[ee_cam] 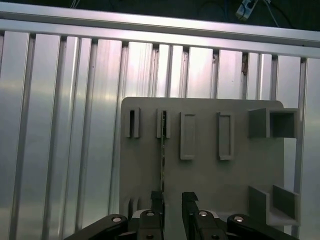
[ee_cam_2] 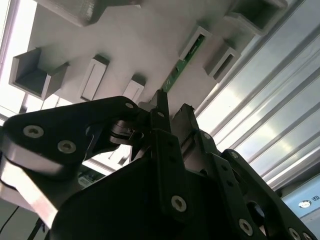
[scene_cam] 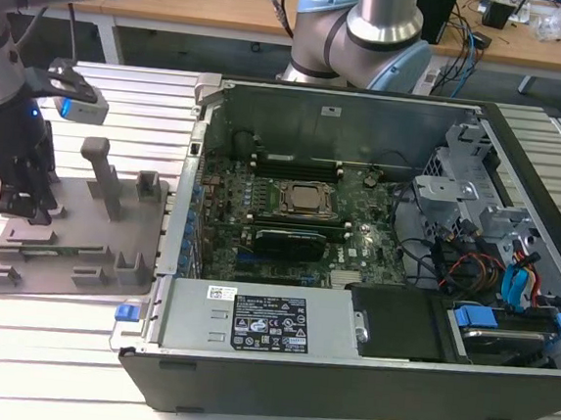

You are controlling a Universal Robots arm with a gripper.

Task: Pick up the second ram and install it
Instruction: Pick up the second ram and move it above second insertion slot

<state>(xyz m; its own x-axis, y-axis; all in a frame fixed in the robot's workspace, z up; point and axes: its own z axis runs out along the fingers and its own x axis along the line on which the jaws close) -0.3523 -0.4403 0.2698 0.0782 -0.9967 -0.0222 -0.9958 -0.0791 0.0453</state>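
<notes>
Evidently racked for a pinch from above: second ram [ee_cam: 162, 150] standing on its long edge in a narrow slot of the grey tray [ee_cam: 210, 182], both flat faces free. Poised over one end of it in the first wrist view, gripper [ee_cam: 173, 197] with jaws apart, nothing clamped, one fingertip just beside the board. All on the slatted surface [scene_cam: 81, 350], at nine o'clock from the open computer case [scene_cam: 319, 110] in the exterior view, presumably within easy reach of the arm.

Tally: one hand [ee_cam: 172, 196] of mine, two fingers [ee_cam: 157, 201]. One grey tray [ee_cam: 210, 182] on the surface [ee_cam: 60, 125], with one green ram stick [ee_cam: 162, 145] in it. The tray has four slot blocks [ee_cam: 131, 123] in a row and two open boxes [ee_cam: 274, 123]. One open computer case [scene_cam: 358, 227].
</notes>
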